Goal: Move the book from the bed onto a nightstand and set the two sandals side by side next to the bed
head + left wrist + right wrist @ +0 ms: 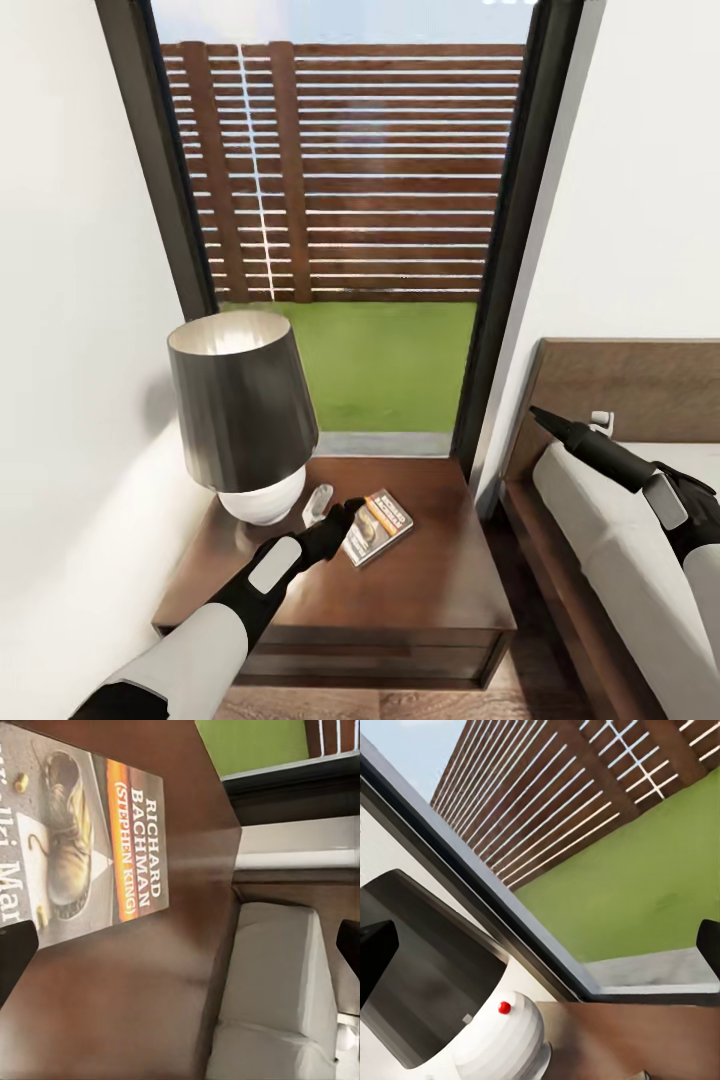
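Paperback [377, 527] flat on nightstand [440, 590] beside lamp [245, 410]; left gripper [348, 515] wide, just off its edge; right gripper [545, 418] spread above bed [600, 540].

Nightstand [430, 590]: dark brown, glossy top, drawer front on near side, set in corner betw. left wall and bed [600, 520], under the window. On top: lamp [245, 410] w/ dark shade and white round base, far left; book [378, 527] lying flat, cover up, near centre, right of lamp. Far right of top bare. Bed to right: brown frame, off-white mattress. Plank floor [530, 690] betw. the two.
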### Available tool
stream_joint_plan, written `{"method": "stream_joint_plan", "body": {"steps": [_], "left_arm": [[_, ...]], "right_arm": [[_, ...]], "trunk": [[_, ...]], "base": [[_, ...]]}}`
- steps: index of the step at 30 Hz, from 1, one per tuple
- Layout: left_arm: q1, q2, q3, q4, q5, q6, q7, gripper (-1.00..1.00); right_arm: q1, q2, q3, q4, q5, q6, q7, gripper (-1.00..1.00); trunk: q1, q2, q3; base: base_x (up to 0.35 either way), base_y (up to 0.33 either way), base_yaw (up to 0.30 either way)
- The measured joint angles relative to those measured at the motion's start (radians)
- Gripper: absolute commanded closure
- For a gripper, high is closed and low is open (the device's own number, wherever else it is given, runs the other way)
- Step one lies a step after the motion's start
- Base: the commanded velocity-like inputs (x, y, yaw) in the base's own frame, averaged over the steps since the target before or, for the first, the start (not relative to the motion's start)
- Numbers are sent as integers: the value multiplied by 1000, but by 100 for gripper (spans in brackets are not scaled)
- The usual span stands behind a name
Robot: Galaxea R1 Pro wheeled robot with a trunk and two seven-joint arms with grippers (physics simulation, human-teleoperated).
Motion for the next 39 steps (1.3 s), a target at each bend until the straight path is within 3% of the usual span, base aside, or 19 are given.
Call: {"method": "stream_joint_plan", "body": {"steps": [22,25,27,28,29,30,33,35,37,39], "left_arm": [[0,0,-1,-1,-2,-2,0,-100],[0,0,-2,-1,-4,-4,-1,-100],[0,0,-3,-1,-5,-5,-2,-100],[0,0,-4,-1,-6,-5,-3,-100],[0,0,-6,-1,-7,-5,-3,-100],[0,0,-12,-1,-7,-5,-3,-100],[0,0,-48,-1,-8,-6,-3,-100],[0,0,-135,-1,-8,-9,-6,-100],[1,0,-206,0,-8,-17,-7,-100],[2,0,-235,1,-9,-34,-6,-100]], "right_arm": [[0,1,0,1,1,-5,-1,-100],[0,4,1,37,5,-11,-9,-100],[1,40,4,109,44,-20,-13,-100],[1,66,5,145,81,-30,-15,-100],[1,98,5,186,148,-62,-21,-100],[0,116,3,204,192,-100,-30,-100],[0,140,0,232,254,-195,-66,-100],[0,151,0,281,285,-278,-133,-100],[0,155,1,357,301,-315,-189,-100],[0,156,-2,376,302,-325,-198,-100]], "trunk": [[-84,154,69],[-96,175,78],[-103,189,85],[-107,196,88],[-111,203,91],[-115,210,94],[-127,231,103],[-134,245,110],[-142,259,116],[-150,273,122]], "base": [[0,0,0],[0,0,0],[0,0,0],[0,0,0],[0,0,0],[0,0,0],[0,0,0],[0,0,0],[0,0,0],[0,0,0]]}}
